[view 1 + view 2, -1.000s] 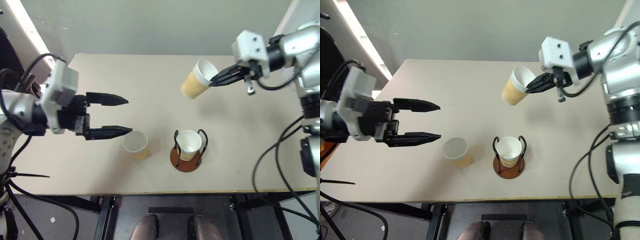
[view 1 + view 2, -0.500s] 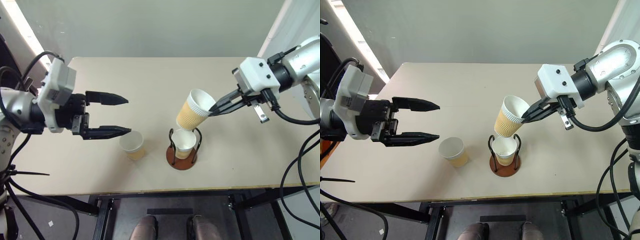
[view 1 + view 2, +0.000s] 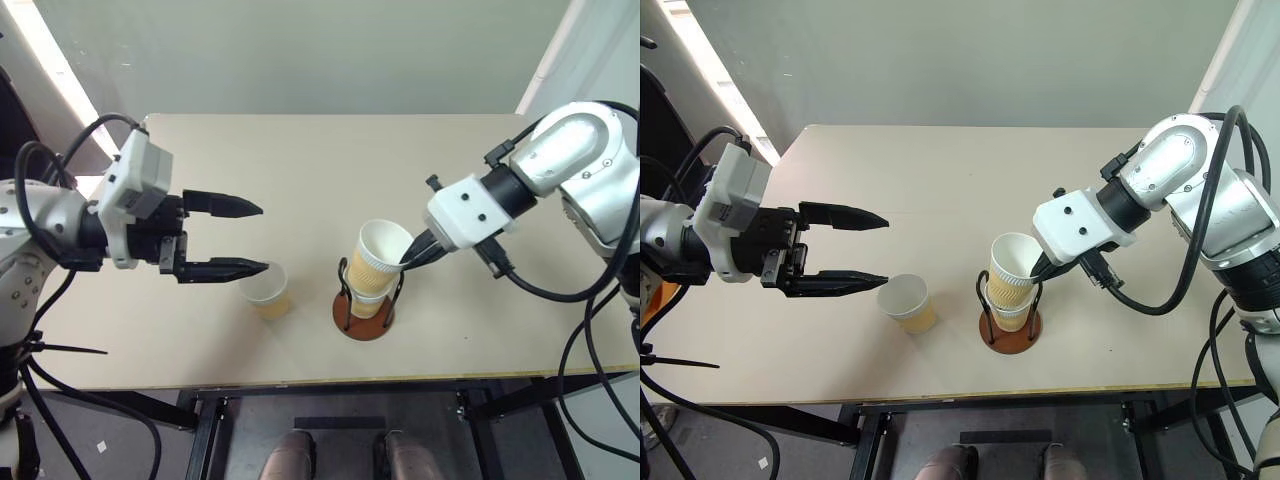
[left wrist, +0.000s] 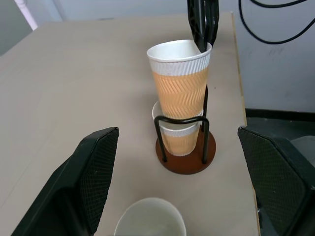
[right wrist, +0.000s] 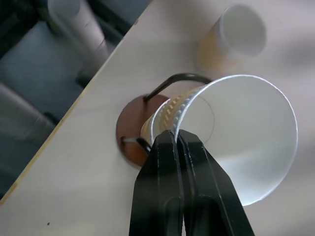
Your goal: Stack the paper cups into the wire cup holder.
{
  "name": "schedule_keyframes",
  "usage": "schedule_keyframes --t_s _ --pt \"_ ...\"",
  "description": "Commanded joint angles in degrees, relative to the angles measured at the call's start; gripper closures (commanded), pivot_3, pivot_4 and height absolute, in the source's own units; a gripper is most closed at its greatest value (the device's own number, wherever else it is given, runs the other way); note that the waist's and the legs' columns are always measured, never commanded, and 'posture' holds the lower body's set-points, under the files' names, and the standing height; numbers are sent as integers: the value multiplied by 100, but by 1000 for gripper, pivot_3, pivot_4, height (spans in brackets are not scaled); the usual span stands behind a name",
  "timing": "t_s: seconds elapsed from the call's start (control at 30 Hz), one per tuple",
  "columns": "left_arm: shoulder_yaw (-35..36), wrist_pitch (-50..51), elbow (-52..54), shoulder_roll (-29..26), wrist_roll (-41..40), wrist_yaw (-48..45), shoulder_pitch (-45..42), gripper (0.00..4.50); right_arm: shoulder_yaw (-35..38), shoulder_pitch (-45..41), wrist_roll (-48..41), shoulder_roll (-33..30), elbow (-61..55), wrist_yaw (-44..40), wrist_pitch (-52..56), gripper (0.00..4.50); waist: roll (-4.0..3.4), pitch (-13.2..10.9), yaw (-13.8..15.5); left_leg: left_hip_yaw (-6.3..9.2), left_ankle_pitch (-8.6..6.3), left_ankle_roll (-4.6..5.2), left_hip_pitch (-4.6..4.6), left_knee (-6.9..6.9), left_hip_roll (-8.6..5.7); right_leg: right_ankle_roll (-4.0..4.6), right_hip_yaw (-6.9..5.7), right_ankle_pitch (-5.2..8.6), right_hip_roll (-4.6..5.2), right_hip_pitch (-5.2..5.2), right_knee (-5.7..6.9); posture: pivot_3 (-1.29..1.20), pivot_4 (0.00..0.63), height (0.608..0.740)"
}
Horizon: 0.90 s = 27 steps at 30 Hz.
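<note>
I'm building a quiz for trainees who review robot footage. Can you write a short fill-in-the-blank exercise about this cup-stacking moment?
1. The right gripper pinches the held cup by its ____.
2. The held cup is partly nested in another cup standing in the wire ____.
3. The left gripper has its jaws ____.
4. The number of cups standing loose on the table is ____.

Missing words: rim; cup holder; open; one

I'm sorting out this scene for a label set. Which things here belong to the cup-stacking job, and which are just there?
Job:
- held paper cup, pinched at its rim by the right pincer
- cup already in the holder
- loose cup on the table
- wire cup holder
- left pincer, open

Just there:
- table
- cables
</note>
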<state>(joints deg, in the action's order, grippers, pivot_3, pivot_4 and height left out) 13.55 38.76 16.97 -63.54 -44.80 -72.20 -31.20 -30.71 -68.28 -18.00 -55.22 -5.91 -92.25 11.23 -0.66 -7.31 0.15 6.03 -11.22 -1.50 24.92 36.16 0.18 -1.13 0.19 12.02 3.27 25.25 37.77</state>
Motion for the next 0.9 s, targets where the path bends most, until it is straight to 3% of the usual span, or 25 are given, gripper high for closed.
schedule_keyframes --t_s 0.03,0.17,0.27,0.5,0.63,0.77,0.9 --pt "95 -81 89 -5 -13 16 -36 336 27 -171 283 96 -76 -25 -260 4446 0 0 0 0 0 0 0 0 0 0 0 0 0 0 0 0 150 740" --pt "73 -93 83 4 4 20 -48 336 -9 -173 533 138 32 -25 -496 4446 0 0 0 1 0 0 -3 0 1 0 0 0 0 1 6 0 150 740" --pt "31 -149 19 -7 74 -3 -100 336 -108 -213 620 66 97 -25 -644 3874 2 1 0 2 1 -1 -2 0 1 1 0 0 0 0 6 0 150 740" --pt "-243 -389 -290 -95 354 -286 -338 336 4 -292 652 111 228 -25 -533 1445 2 1 3 3 0 -1 -2 0 2 1 -1 0 -1 1 6 0 150 740" --pt "-970 -1191 -1470 -149 1503 -451 -1119 336 544 -192 852 395 874 522 -287 38 4 2 13 5 1 -1 -2 4 1 4 0 -1 0 1 6 0 150 740" --pt "-1805 -1917 -2864 127 2260 -1308 -2247 336 1300 257 207 804 834 1117 730 38 11 6 43 12 5 0 -1 9 1 14 -2 -8 0 2 8 0 150 740" --pt "-2883 -2475 -3888 462 2540 -2030 -3101 336 2227 773 -1372 1332 -241 1812 2737 38 12 6 53 8 3 3 16 6 -3 11 0 -10 1 7 -14 0 150 740"
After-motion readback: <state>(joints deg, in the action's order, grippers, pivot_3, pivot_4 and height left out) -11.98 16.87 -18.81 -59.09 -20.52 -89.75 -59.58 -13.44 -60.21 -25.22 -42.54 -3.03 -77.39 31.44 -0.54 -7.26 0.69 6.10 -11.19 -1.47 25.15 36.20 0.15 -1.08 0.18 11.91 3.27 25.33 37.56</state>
